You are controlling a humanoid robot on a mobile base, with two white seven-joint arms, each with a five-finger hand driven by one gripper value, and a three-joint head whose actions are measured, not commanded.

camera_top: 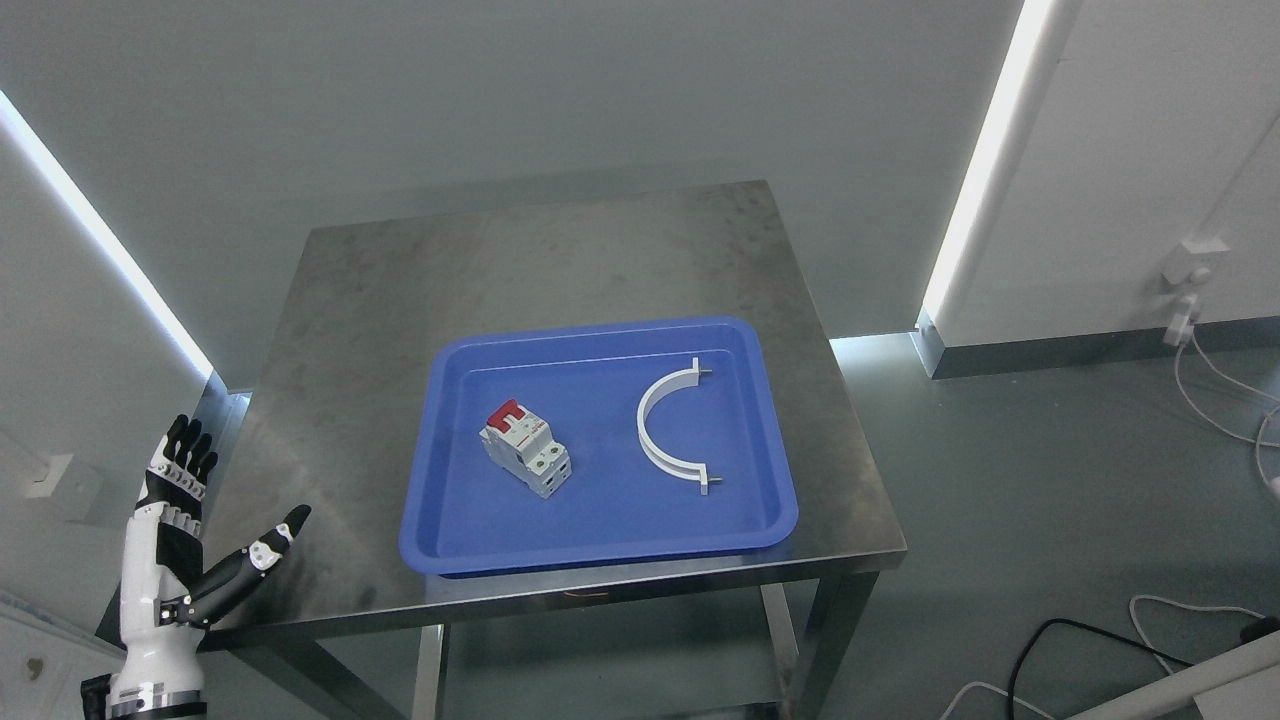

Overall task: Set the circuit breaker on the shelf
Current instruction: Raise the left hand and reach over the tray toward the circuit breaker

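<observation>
You see the circuit breaker (pixel 526 447) lying in the left half of a blue tray (pixel 600 540), just below the middle of the frame. It is white-grey with a red lever at its upper left end, and it lies at an angle, its long side running from upper left to lower right. Beside it, in the right half of the same tray, lies a white half-ring clamp (pixel 662 430), apart from the breaker, its open side facing right.

The tray sits on a steel table (pixel 480 270) that fills the centre of the frame, toward the table's near edge.

Your left hand (pixel 185 545) stands at the lower left of the frame, beside the table's left near corner, well apart from the tray. It points upward with fingers (pixel 185 455) straight and the thumb spread out to the right, and it holds nothing. The right hand does not show anywhere in the frame
</observation>
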